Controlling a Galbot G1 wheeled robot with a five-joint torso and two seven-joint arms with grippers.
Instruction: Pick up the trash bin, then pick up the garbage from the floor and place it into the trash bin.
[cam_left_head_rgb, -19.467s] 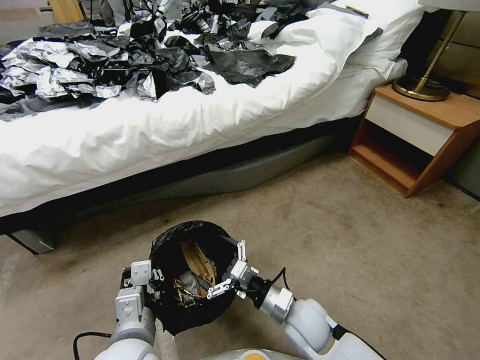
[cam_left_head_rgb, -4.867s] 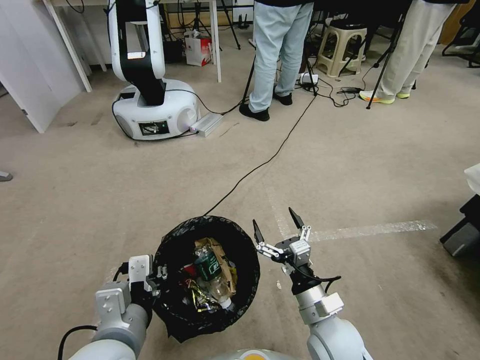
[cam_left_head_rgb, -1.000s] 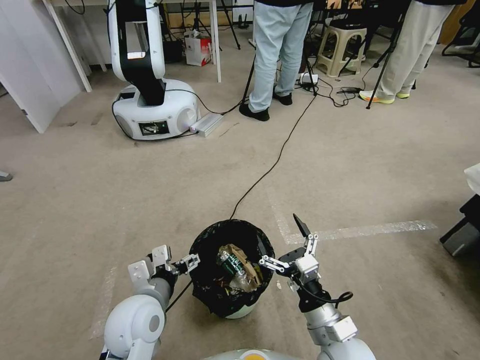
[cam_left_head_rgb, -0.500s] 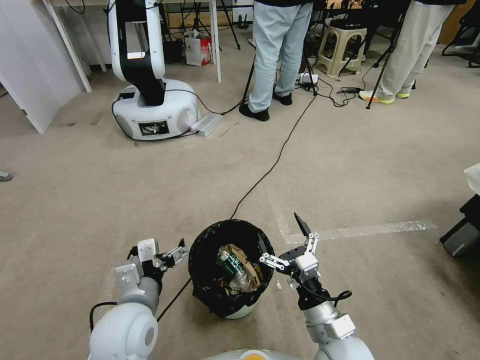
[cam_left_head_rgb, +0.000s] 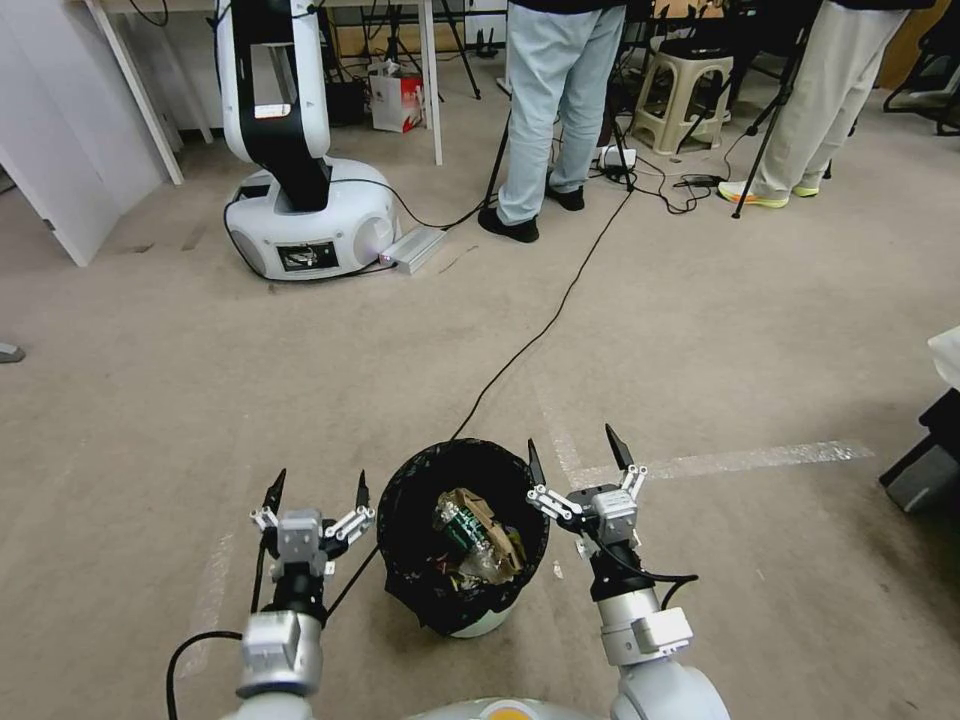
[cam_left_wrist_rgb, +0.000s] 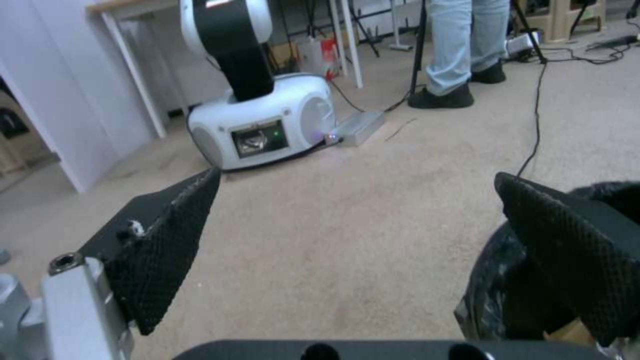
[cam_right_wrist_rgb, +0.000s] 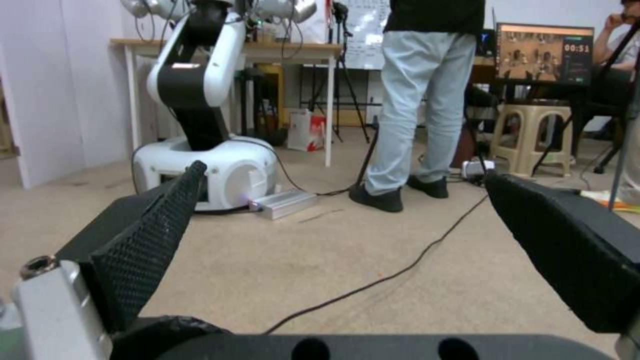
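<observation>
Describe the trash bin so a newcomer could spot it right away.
On the beige carpet directly before the robot, between the open left gripper and open right gripper, stands the trash bin. It is small, round and white, lined with a glossy black bag and holding litter.

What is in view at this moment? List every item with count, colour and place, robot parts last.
trash bin: 1, white with black liner, standing on the carpet between the two tools.
garbage: several pieces, green-labelled bottle and brown paper among them, inside the bin.
cable: 1, black, running across the carpet from the bin toward the people.
other robot: 1, white and black, far left by a table.
red-and-white box: 1, on the floor under the table.
stool: 1, beige, far right.
people: 2, standing at the back, touching nothing of the task.
tape line: 1, pale, on the carpet to the right.
left tool: 1, open, left of the bin, holding nothing.
right tool: 1, open, right of the bin, holding nothing.
</observation>
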